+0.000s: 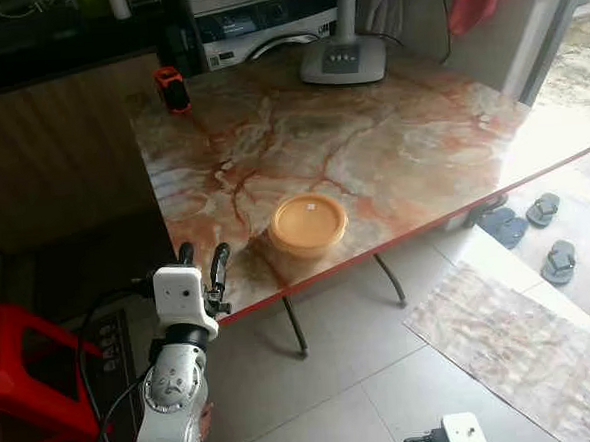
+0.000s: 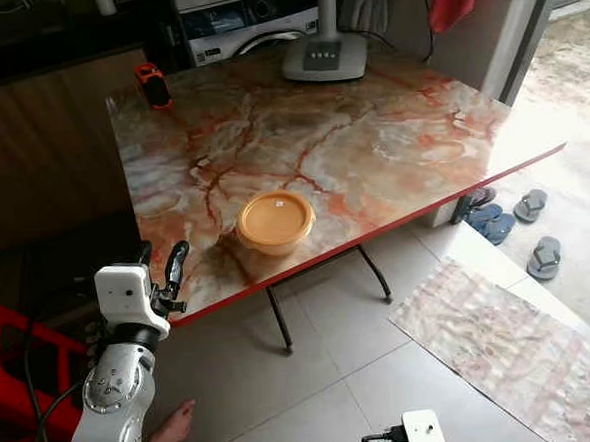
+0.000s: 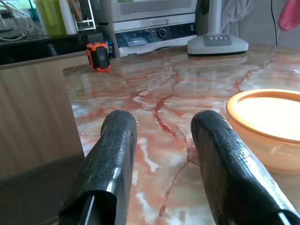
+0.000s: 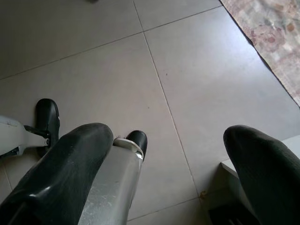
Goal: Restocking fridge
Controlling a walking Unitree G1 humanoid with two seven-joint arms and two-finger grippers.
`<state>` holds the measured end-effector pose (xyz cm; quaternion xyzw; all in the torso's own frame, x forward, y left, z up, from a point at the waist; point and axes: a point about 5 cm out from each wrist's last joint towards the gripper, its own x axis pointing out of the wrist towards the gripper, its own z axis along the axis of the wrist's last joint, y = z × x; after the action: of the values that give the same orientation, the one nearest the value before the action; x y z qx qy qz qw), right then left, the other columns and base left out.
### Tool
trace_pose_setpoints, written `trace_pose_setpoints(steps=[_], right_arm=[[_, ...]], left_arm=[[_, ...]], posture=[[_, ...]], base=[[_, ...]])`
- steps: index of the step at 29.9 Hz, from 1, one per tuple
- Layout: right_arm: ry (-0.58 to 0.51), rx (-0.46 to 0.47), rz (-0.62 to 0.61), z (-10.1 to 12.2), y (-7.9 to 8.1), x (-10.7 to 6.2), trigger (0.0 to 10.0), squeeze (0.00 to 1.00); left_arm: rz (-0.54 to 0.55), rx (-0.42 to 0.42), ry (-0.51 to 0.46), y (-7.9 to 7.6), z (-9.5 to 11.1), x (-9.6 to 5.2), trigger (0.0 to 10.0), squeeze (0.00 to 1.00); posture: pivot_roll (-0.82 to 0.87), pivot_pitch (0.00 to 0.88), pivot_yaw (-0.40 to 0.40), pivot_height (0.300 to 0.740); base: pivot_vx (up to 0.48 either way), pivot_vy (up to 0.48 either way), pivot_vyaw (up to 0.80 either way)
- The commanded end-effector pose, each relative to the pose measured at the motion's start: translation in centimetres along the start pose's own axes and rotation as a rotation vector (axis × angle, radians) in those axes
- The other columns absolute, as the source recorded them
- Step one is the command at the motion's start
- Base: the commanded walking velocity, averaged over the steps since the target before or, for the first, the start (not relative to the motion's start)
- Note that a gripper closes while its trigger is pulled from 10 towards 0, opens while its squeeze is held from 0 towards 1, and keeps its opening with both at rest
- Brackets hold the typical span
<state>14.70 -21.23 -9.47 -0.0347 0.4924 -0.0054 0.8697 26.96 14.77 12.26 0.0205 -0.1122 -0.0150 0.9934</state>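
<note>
An orange lidded plastic bowl sits near the front edge of the marble-patterned table. My left gripper is raised at the table's front left corner, open, with nothing between its fingers. In the left wrist view the bowl lies just beyond and to one side of the fingertips. My right gripper hangs open over the grey tiled floor, and holds nothing.
An orange and black tape measure stands at the table's far left corner. A white fan base is at the back. A red stool stands at my left. Sandals and a patterned mat lie on the floor at right.
</note>
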Motion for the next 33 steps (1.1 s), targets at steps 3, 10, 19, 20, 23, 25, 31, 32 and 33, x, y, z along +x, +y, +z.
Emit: trace_pose_setpoints(steps=[3, 10, 19, 20, 23, 25, 31, 32, 33], right_arm=[[0.002, 0.013, 0.003, -0.14, 0.15, -0.01, 10.0, 0.00], [-0.004, 0.001, 0.005, -0.02, 0.10, 0.00, 10.0, 0.00], [-0.010, 0.012, 0.003, 0.06, 0.08, 0.00, 10.0, 0.00], [-0.011, 0.014, 0.003, 0.07, 0.08, 0.00, 10.0, 0.00], [-0.008, 0.008, 0.005, 0.06, 0.10, 0.01, 10.0, 0.00], [-0.007, 0.008, 0.004, 0.04, 0.09, 0.00, 10.0, 0.00], [-0.003, -0.005, 0.008, 0.03, 0.09, 0.01, 10.0, 0.00], [-0.004, -0.005, 0.008, 0.03, 0.09, 0.00, 10.0, 0.00], [-0.004, -0.004, 0.008, 0.03, 0.09, 0.00, 10.0, 0.00]], left_arm=[[-0.009, 0.002, 0.009, -0.09, -0.05, 0.15, 10.0, 0.00], [-0.006, 0.001, 0.012, -0.01, -0.08, 0.08, 10.0, 0.00], [-0.004, -0.008, 0.014, -0.06, -0.06, 0.20, 10.0, 0.00], [-0.004, -0.008, 0.014, -0.06, -0.06, 0.22, 10.0, 0.00], [-0.005, -0.011, 0.012, -0.10, -0.02, 0.26, 10.0, 0.00], [-0.004, -0.014, 0.013, -0.11, -0.02, 0.23, 10.0, 0.00], [-0.009, -0.009, 0.010, -0.14, 0.05, 0.23, 10.0, 0.00], [-0.009, -0.009, 0.010, -0.14, 0.06, 0.23, 10.0, 0.00], [-0.010, -0.009, 0.009, -0.15, 0.07, 0.23, 10.0, 0.00]], posture=[[-0.02, 0.055, 0.039, 0.740], [-0.02, 0.061, 0.038, 0.740], [-0.02, 0.061, 0.038, 0.740], [-0.02, 0.061, 0.038, 0.740], [-0.02, 0.062, 0.037, 0.740], [-0.02, 0.062, 0.038, 0.740], [-0.01, 0.064, 0.036, 0.740], [-0.01, 0.064, 0.036, 0.740], [-0.01, 0.064, 0.036, 0.740]], base=[[0.000, 0.000, -0.59], [0.138, 0.000, 0.00], [0.265, 0.000, 0.00], [0.285, 0.000, 0.00], [0.295, 0.000, 0.00], [0.294, 0.000, 0.00], [0.296, 0.000, 0.00], [0.292, 0.000, 0.00], [0.296, 0.000, 0.00]])
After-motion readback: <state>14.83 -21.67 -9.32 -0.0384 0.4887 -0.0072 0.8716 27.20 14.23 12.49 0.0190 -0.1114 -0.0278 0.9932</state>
